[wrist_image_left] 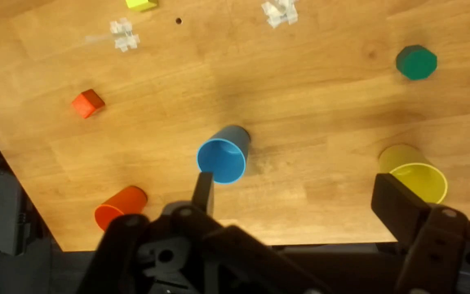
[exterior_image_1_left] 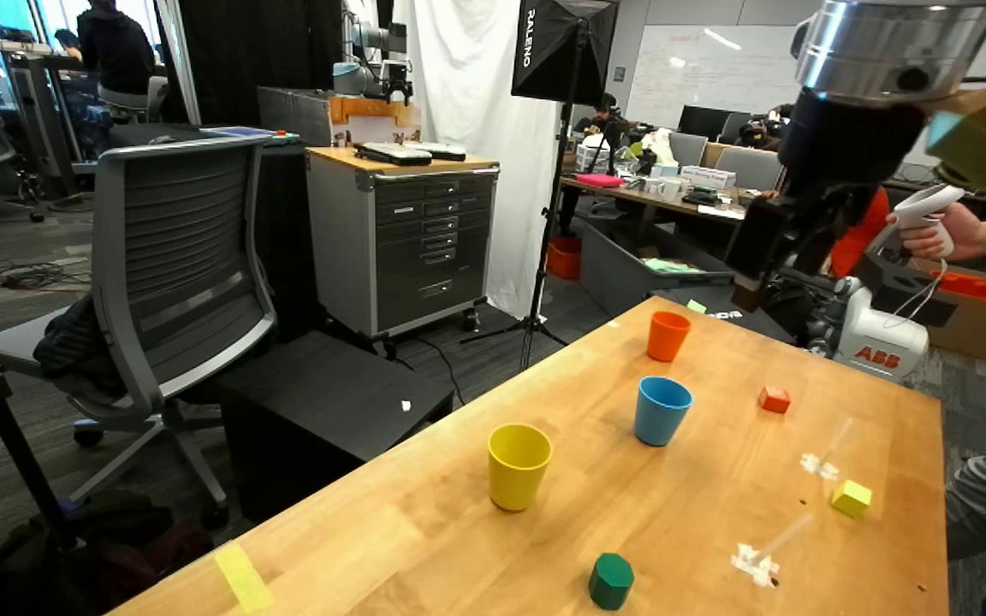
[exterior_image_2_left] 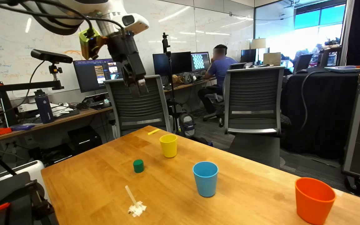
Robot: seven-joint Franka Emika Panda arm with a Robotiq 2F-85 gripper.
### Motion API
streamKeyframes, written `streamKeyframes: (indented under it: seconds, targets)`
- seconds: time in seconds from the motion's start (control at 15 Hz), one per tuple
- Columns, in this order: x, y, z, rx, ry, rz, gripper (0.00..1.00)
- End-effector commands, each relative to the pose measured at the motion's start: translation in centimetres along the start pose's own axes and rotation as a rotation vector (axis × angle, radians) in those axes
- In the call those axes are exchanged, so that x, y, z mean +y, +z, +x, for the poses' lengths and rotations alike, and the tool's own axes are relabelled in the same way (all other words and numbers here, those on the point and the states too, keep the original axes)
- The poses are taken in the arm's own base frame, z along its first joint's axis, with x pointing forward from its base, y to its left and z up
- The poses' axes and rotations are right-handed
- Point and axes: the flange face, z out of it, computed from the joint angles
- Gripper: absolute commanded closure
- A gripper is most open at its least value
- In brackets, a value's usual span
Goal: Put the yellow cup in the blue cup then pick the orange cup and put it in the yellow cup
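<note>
Jaws spread wide: my gripper (wrist_image_left: 293, 183) above the wooden table (wrist_image_left: 320, 94).
Surface honey-coloured, grain showing, white tape patches (exterior_image_1_left: 818, 466) stuck down; red block (exterior_image_1_left: 774, 399), yellow block (exterior_image_1_left: 851, 498) and green block (exterior_image_1_left: 610, 582) about. On it the blue cup (wrist_image_left: 239, 141), plain, light blue, stands between the yellow cup (exterior_image_2_left: 168, 147), bright, slightly tapered, and the orange cup (exterior_image_2_left: 314, 203), orange-red; all upright, mouths up, separate. Room beyond, in an exterior view: grey chair (exterior_image_1_left: 189, 248), drawer cabinet (exterior_image_1_left: 429, 222). Also a whiteboard (exterior_image_2_left: 211, 22), faintly written over.
</note>
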Motion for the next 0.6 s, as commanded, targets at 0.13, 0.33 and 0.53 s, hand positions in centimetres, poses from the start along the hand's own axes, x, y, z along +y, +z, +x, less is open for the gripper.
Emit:
streamKeyframes:
  seconds: [0.13,0.33,0.53]
  targets:
    - [-7.5,0.6,5.9,-0.001,-0.028,-0.063,0.0]
    - [-11.9,1.9,6.3,-0.023,-0.055,-0.064,0.0]
    - [-14.1,4.0,5.3,-0.029,-0.06,-0.071,0.0]
